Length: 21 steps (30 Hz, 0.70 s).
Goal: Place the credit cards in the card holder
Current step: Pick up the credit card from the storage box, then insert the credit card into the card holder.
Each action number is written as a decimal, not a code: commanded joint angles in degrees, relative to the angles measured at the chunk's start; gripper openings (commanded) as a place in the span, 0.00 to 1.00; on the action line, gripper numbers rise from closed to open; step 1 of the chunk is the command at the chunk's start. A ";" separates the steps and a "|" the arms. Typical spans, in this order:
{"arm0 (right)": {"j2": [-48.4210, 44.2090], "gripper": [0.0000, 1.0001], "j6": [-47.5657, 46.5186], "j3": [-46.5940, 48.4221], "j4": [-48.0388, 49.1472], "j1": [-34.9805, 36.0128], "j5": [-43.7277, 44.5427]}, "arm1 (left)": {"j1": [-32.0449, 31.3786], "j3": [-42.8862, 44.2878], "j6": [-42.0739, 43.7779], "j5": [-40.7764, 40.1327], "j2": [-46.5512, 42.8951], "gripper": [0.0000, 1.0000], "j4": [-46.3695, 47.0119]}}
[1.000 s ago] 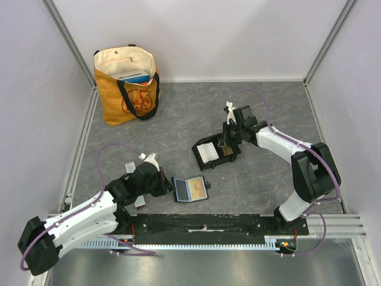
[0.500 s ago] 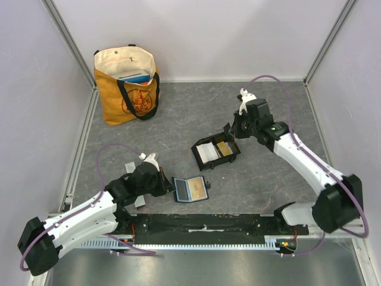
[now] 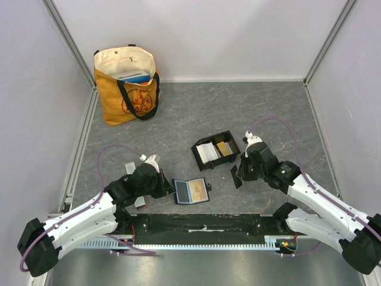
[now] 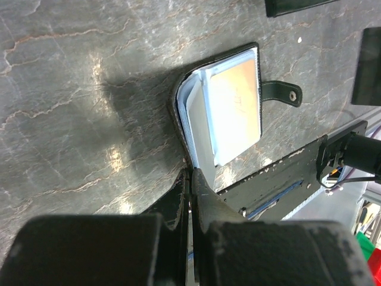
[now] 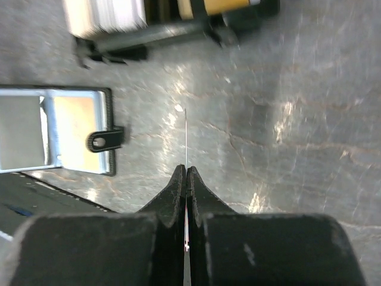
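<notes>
The black card holder (image 3: 232, 156) lies mid-table with pale cards (image 3: 207, 152) in its left compartment and an orange-gold card (image 3: 224, 147) in its right one. It also shows at the top of the right wrist view (image 5: 119, 42). An open black wallet (image 3: 206, 180) lies near the front edge with an orange-tinted card (image 4: 235, 107) in it. My left gripper (image 3: 169, 186) (image 4: 191, 171) is shut on the left edge of the wallet, whose left cover is tilted up. My right gripper (image 3: 236, 176) (image 5: 186, 168) is shut, right of the wallet. A thin pale line runs ahead of its tips.
An orange and cream tote bag (image 3: 128, 83) stands at the back left. A black metal rail (image 3: 202, 229) runs along the near edge. Small grey pieces (image 3: 131, 168) lie by the left arm. The wallet's snap strap (image 5: 104, 140) points toward the right gripper. Walls enclose the table.
My right arm left the card holder and swung to the near side beside the wallet, its gripper still shut. The orange-gold card stays in the holder's right compartment. The left arm has hardly moved.
</notes>
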 commanded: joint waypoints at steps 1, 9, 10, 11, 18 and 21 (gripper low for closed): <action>0.85 0.00 7.99 -4.19 4.36 2.90 5.44 | -0.17 -1.23 0.51 2.40 -1.33 0.02 1.20; 8.23 0.02 9.76 -7.71 9.91 8.44 13.70 | -0.17 -0.09 0.77 2.32 -0.54 0.02 0.85; 8.50 0.04 9.85 -7.89 10.17 9.14 14.75 | -0.17 0.00 0.86 2.32 -0.45 0.02 0.85; 8.94 0.05 9.94 -8.15 10.26 9.41 15.37 | -0.17 0.09 0.77 2.32 -0.19 0.02 0.93; 10.00 0.17 10.03 -8.86 10.97 11.17 15.73 | -0.17 0.44 1.30 2.23 0.87 0.02 1.11; 10.00 0.17 9.68 -8.86 11.58 11.26 14.59 | -0.17 0.53 1.30 2.40 1.04 0.02 1.29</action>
